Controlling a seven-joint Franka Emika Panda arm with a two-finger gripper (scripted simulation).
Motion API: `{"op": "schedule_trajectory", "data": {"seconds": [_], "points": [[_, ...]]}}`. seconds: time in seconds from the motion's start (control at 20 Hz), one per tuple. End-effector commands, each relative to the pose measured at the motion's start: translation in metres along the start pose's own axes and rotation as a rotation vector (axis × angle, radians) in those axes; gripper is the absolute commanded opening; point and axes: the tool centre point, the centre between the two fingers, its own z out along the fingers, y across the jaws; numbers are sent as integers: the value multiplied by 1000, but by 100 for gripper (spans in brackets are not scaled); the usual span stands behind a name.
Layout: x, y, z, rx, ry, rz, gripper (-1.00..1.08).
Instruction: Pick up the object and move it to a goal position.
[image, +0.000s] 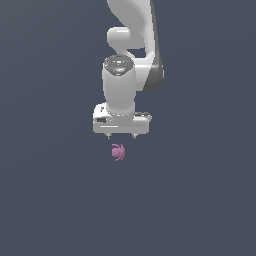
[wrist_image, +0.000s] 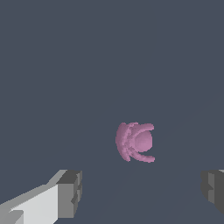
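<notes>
The object is a small pink-magenta lumpy shape with short spikes, lying on the dark grey floor just in front of the white arm. In the wrist view the object lies between and beyond the two fingers. My gripper hangs above it, pointing down, open and empty, with only the short fingertips showing below the white hand. In the wrist view the gripper shows one grey finger pad and the other at the frame's edge, wide apart, not touching the object.
Only the plain dark grey floor surrounds the arm. No other objects or edges show. No goal marker shows in either view.
</notes>
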Motion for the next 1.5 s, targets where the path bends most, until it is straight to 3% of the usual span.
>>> {"op": "schedule_trajectory", "data": {"seconds": [0.0,0.75,1.45], "points": [[0,0,0,0,0,0,100],[-1,19,-3,-11,4,-11,100],[-5,20,79,8,-12,-27,100]]}}
